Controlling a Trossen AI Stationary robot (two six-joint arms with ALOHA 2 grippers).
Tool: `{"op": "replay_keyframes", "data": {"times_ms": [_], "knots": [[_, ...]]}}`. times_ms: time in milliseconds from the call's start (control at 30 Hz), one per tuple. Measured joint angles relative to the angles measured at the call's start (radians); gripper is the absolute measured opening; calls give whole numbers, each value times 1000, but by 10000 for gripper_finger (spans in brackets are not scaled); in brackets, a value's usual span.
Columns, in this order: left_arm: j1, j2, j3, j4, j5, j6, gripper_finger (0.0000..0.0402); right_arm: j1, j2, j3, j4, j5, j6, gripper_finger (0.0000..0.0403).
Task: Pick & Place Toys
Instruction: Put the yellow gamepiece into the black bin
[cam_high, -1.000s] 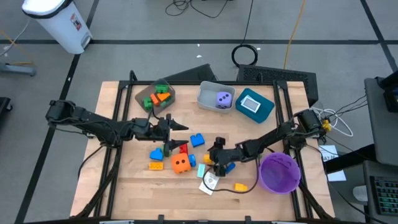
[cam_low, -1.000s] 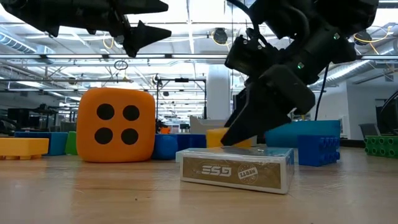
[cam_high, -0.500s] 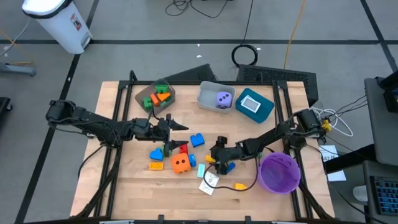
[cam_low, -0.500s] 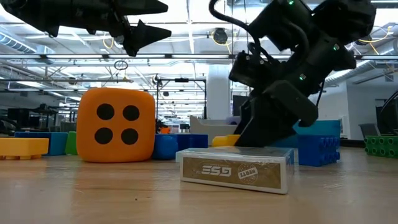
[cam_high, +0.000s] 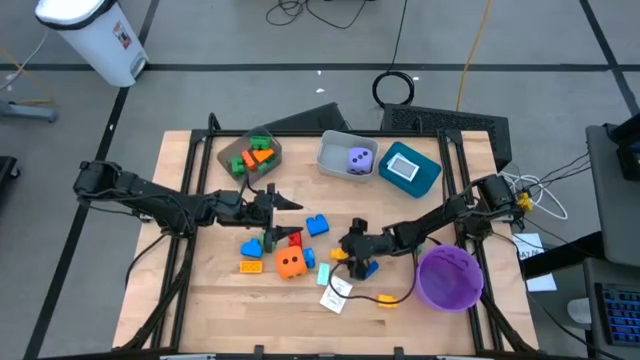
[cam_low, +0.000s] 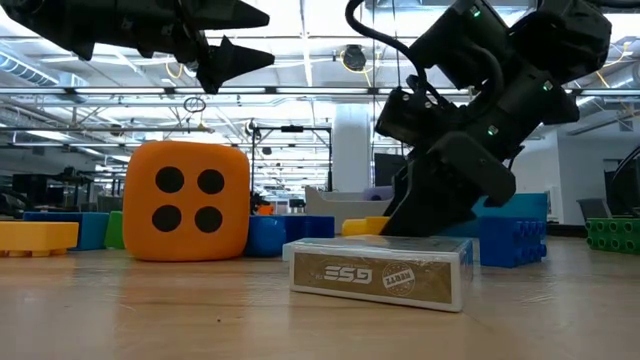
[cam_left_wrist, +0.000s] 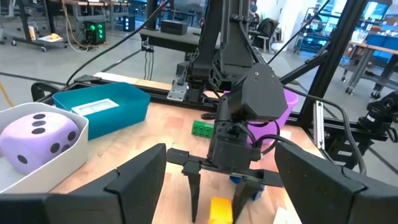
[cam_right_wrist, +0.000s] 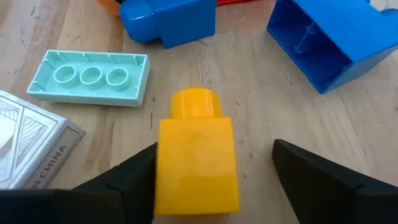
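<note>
At the centre of the right wrist view sits a yellow block (cam_right_wrist: 198, 160), with a pale mint three-stud plate (cam_right_wrist: 92, 76) at upper left and blue blocks (cam_right_wrist: 339, 38) along the top. In the low view, left of centre, the orange die (cam_low: 186, 200) carries black dots; the card box (cam_low: 380, 272) at centre is tan with white lettering. From above, a purple bowl (cam_high: 449, 277) sits at lower right, and a lilac die (cam_high: 358, 160) with dark dots lies in a grey bin (cam_high: 333, 156) beside a teal bin (cam_high: 426, 176).

Yellow block (cam_right_wrist: 198, 158) near end cut off; right gripper (cam_high: 345, 257) partly hides it from above.
</note>
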Motion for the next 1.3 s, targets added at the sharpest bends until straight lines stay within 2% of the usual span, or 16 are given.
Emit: {"op": "replay_keyframes", "data": {"times_ms": [367, 567, 733, 900, 1133, 1300], "knots": [[0, 0, 0, -4, 0, -20, 308, -6, -31, -2, 53, 2, -130, 128], [20, 0, 0, -8, 1, -19, 308, -14, -169, -1, 46, 5, -204, 126], [37, 14, 1, -9, 59, -26, 308, -20, -336, 0, 47, 11, -306, 130], [60, 69, 17, 22, 57, -157, 308, -34, -447, 0, 47, 92, -409, 129], [134, 183, 137, 37, 44, -435, 308, -46, -460, 0, 44, 118, -469, 128], [182, 294, 247, 33, 163, -524, 308, -49, -439, 0, 17, 207, -495, 128]]}}
